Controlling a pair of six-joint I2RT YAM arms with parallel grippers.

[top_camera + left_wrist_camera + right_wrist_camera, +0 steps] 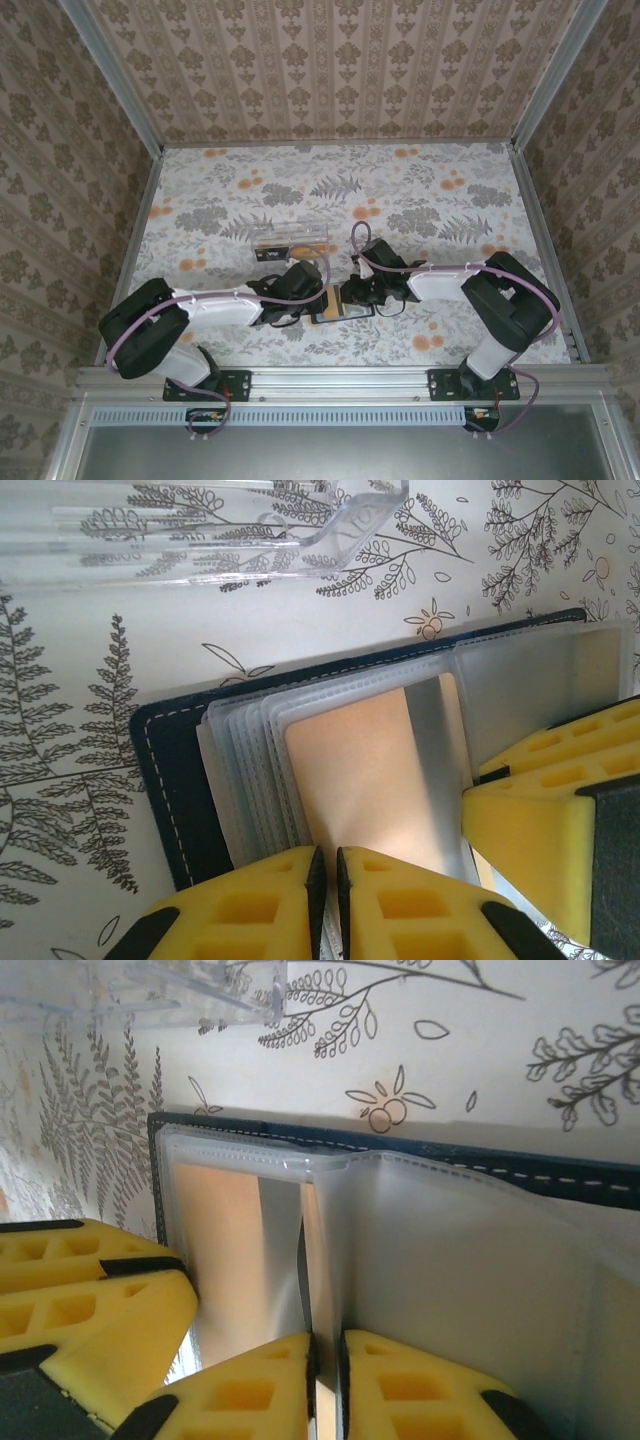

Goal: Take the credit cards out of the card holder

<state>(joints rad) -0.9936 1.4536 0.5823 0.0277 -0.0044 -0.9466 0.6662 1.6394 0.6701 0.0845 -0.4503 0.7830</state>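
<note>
card holder (175,800) lies open and flat on the flowered table (450,200), close to the front edge, midway between the two arms. its navy cover with pale stitching frames a fanned stack of clear sleeves (245,740). a coppery credit card (370,770) sits in the top sleeve, stopping short of the cover's rounded corner.

left gripper (326,895) is clenched to a hairline slit, its tips down at the near edge of the sleeve stack; whether it pinches anything i cannot tell. right gripper (327,1385) is clenched on one clear sleeve, which stands up from the spine like a turned page. the two yellow claws sit just beside each other over the holder, with little room between them.

a clear box (290,238) lies just beyond the holder's far edge, with a strip of bare table between them. the far half of the table runs open up to the walls (330,70).
</note>
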